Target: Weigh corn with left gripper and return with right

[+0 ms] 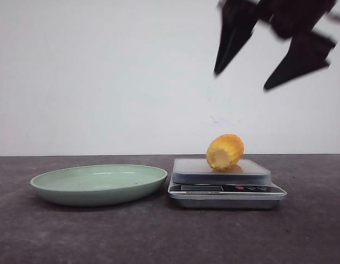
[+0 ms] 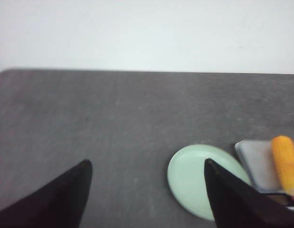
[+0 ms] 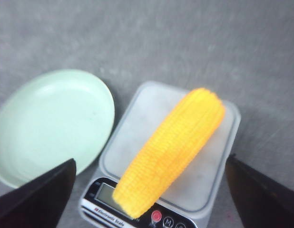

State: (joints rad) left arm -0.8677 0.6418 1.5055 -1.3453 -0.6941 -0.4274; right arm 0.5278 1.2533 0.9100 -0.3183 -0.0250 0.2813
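The corn (image 1: 225,151), a yellow-orange cob with rows of kernels, lies on the platform of the silver kitchen scale (image 1: 225,190). In the right wrist view the corn (image 3: 171,152) lies slanted across the scale (image 3: 151,109), one end over the display. My right gripper (image 1: 241,81) hangs open and empty well above the corn; in its wrist view (image 3: 151,159) the fingers stand either side of it. My left gripper (image 2: 147,161) is open and empty, high over bare table, out of the front view. Its view shows the corn (image 2: 286,164) far off.
An empty pale green plate (image 1: 98,184) sits just left of the scale, close to its edge; it also shows in the left wrist view (image 2: 192,178) and the right wrist view (image 3: 52,123). The table is dark grey, with a white wall behind.
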